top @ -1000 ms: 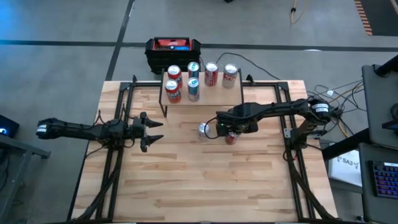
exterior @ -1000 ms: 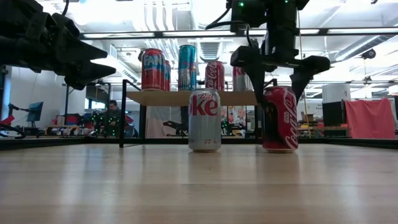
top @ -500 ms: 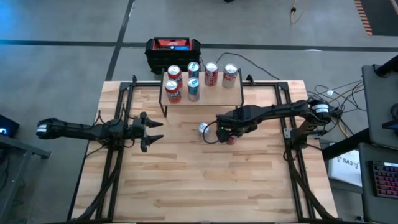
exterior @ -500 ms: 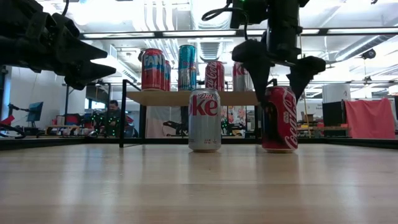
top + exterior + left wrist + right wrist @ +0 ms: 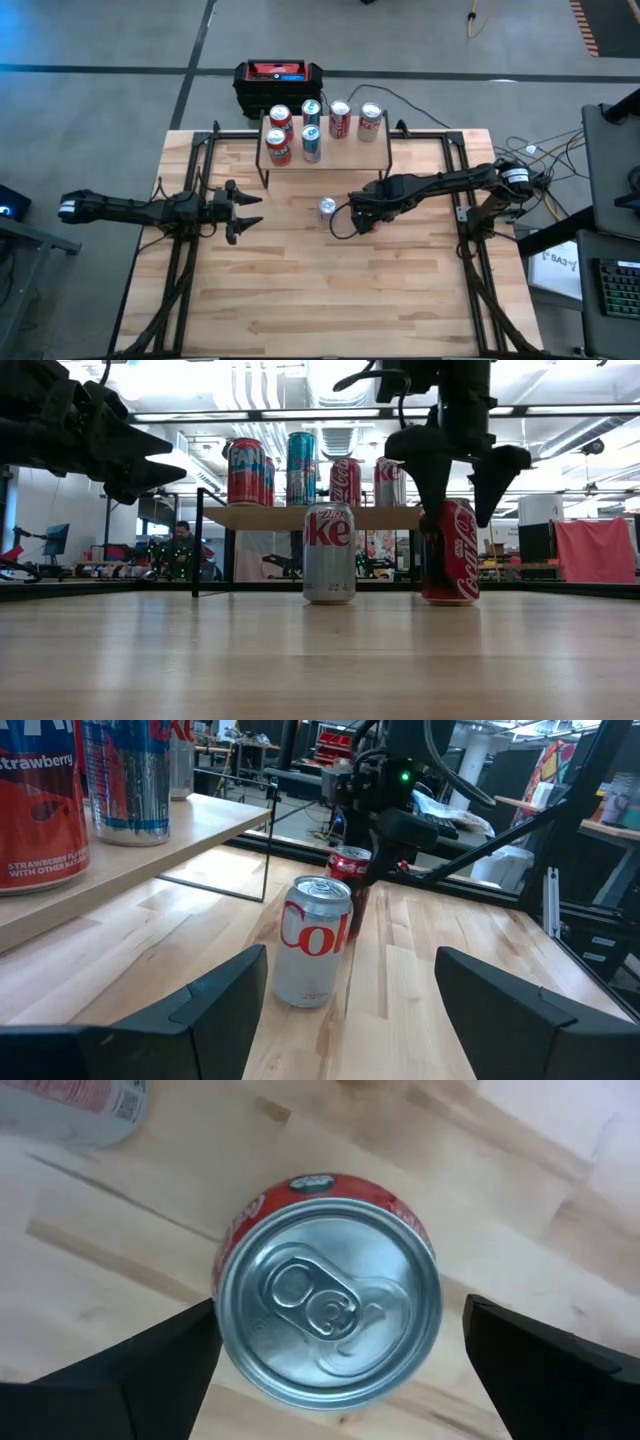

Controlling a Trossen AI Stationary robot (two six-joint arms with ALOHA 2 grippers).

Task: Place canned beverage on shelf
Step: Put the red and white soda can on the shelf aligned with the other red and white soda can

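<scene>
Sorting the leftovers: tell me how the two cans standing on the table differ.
The silver can stands free; the red can sits under the right gripper, between its open fingers. The silver can stands nearer the left gripper. Both are upright, off the shelf.

We see a grey concrete floor (image 5: 110, 40) crossed by dark lines around the light wooden table (image 5: 300, 300). Behind it, a black-and-red box (image 5: 279, 77) sits on the floor. Ceiling light strips (image 5: 240, 415) glow above; a pinkish-red cloth (image 5: 597, 550) hangs at the room's right, near workbenches.
</scene>
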